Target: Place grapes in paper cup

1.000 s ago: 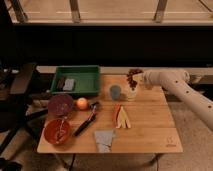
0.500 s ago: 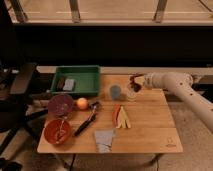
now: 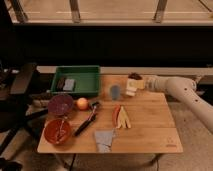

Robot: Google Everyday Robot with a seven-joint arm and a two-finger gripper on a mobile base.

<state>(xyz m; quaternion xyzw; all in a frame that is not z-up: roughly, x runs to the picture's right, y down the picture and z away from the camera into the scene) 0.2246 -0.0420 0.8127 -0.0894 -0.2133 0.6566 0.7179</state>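
Note:
The paper cup (image 3: 131,90), short and cream-white, stands on the wooden table (image 3: 155,125) near its back edge, right of centre. The grapes (image 3: 134,77), a small dark cluster, sit right at the cup's rim, directly above it. My gripper (image 3: 139,81) reaches in from the right on a white arm (image 3: 172,86) and is wide open just over the cup. Whether the bunch touches the inside of the cup is hidden.
A blue-grey cup (image 3: 115,91) stands just left of the paper cup. A green tray (image 3: 76,80) is at back left, with a purple bowl (image 3: 60,104), an orange (image 3: 82,103) and a red bowl (image 3: 57,131) in front of it. Dark tongs (image 3: 86,122), yellow-red strips (image 3: 121,116) and a grey cloth (image 3: 104,139) lie mid-table.
My gripper has opened wider and let go of the grapes at the paper cup's rim. The cup has shifted a little toward the table's back edge; nothing else on the table has moved.

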